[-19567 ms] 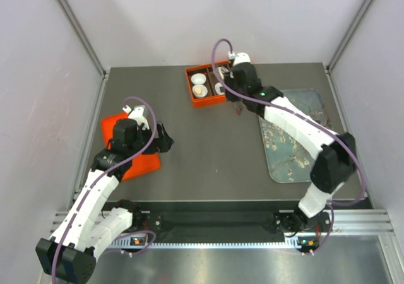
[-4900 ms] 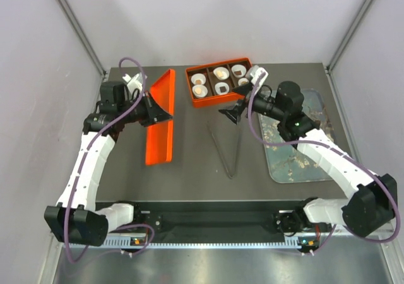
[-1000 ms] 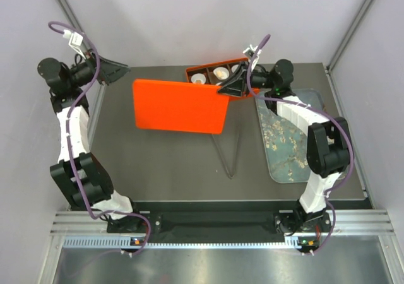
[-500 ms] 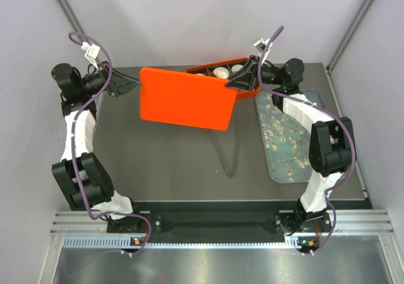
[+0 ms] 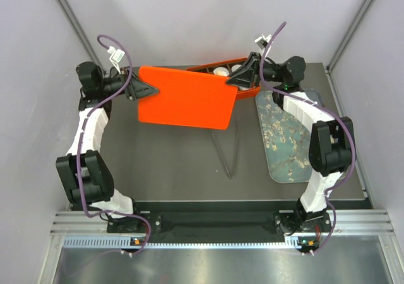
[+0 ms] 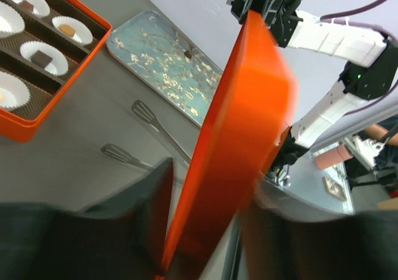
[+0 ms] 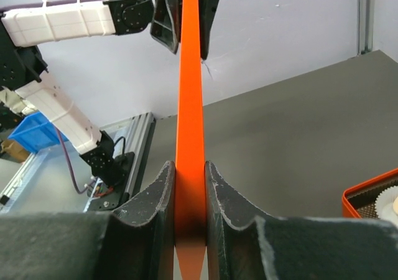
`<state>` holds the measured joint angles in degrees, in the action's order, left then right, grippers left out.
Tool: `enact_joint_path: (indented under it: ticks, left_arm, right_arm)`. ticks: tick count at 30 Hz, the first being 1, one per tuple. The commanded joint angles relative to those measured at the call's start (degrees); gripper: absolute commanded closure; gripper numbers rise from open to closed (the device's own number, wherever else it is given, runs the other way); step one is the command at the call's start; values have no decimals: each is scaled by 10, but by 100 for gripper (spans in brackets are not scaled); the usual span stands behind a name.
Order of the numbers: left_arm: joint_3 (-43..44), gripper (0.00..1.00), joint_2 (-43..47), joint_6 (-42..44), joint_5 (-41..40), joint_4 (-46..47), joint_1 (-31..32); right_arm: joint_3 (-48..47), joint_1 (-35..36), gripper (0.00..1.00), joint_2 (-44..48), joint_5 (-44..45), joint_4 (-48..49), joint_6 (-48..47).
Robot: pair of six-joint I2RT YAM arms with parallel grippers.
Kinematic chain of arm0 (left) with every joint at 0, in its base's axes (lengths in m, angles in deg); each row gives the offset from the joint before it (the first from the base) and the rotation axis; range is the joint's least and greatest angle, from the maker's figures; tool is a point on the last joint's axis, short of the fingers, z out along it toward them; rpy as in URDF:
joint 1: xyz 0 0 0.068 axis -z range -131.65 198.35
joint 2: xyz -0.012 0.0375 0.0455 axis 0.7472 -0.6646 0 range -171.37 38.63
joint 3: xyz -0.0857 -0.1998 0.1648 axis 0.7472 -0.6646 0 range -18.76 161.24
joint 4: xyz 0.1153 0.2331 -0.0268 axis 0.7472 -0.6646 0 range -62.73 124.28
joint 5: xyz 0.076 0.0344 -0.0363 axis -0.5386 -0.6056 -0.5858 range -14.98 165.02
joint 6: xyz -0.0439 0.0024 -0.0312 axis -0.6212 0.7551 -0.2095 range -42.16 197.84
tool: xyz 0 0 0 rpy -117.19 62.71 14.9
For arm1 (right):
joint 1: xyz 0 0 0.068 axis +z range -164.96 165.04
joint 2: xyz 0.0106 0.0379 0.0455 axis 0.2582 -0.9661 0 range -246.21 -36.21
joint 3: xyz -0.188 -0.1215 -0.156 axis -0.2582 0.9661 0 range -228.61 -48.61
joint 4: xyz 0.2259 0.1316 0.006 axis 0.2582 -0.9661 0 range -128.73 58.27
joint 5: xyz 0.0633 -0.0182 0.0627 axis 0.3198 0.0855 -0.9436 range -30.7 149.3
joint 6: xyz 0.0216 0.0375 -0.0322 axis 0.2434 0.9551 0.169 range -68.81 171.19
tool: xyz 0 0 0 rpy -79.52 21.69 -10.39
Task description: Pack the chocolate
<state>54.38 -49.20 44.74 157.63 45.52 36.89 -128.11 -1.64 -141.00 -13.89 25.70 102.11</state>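
The chocolate point(image 6: 41, 58) sits in white paper cups point(image 6: 17, 89) inside the orange box point(image 6: 37, 115) at the far edge of the worktop point(image 5: 170, 164), the lumps too small to show any heading. Right pincer point(image 7: 189, 168) is clamped on the orange lid point(image 5: 186, 98), whose long axis runs arm to arm. Left pincer point(image 6: 208, 180) straddles the opposite edge, but does not grip it yet.

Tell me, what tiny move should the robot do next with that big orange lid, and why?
Probably close the left tool on the flat orange plastic lid so the right one can let go. The right tool grips one edge, the left tool straddles the other; the lid hangs tilted over only part of the box, whose white paper cups hold chocolate.
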Motion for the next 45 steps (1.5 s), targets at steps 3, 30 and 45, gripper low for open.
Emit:
enact_joint_path:
  ticks: [3, 30, 45]
  left_arm:
    - [-15, 81, 6, 9, -1, -24, 16]
    - [-79, 100, 15, -544, -300, 446, 81]
    - [-17, 100, -133, -667, -419, 632, 130]
  right_arm:
    - [-67, -12, 100, -16, 58, -20, 4]
    - [-34, -88, 0, 129, 383, -523, -30]
    - [124, -30, 0, 171, 419, -306, 148]
